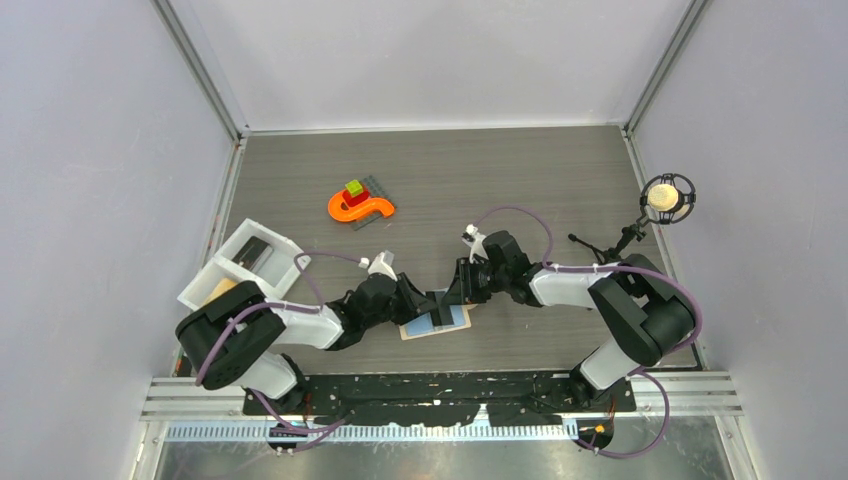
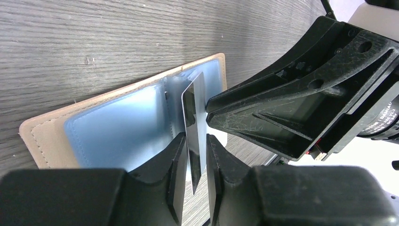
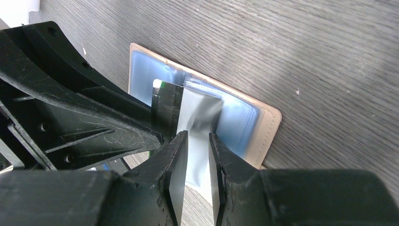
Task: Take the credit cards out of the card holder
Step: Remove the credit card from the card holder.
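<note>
Black-fingered left gripper (image 2: 195, 141) was closing on a dark card (image 2: 189, 113) standing on edge over the open card holder (image 2: 47, 141), which lay blue faces up on the table (image 1: 560, 160); right gripper (image 3: 196, 139) was part open around the holder's clear sleeve (image 3: 200, 110). Card seemed mid-withdrawal, not yet carried off. Left of the holder, a white tray (image 1: 275, 236) held a dark item (image 1: 252, 252) and a yellowish item (image 1: 222, 290), possibly cards.

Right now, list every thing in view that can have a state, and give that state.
card holder, open, flat on the table, blue inside up
black card, raised on edge over the holder
left gripper, closing on the black card
right gripper, part open around the plastic sleeve
plastic sleeve, lifted from the holder's middle
white tray, something in each compartment
</note>
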